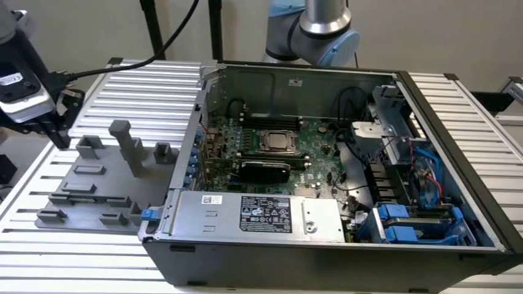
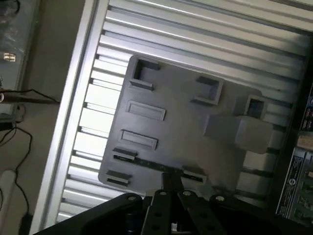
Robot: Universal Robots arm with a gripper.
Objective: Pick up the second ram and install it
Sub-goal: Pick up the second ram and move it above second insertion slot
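Pincer (image 1: 60, 141) above the grey tray (image 1: 110, 180), closed and empty.
Your pincer hangs with fingers drawn together, gripping nothing, over the tray near the tabletop (image 1: 82, 257) edge at the exterior view's left, beside the open computer case (image 1: 327, 260). The second ram (image 2: 144, 163) appears to be the thin dark strip standing on edge in the tray's long slot, under the fingertips.
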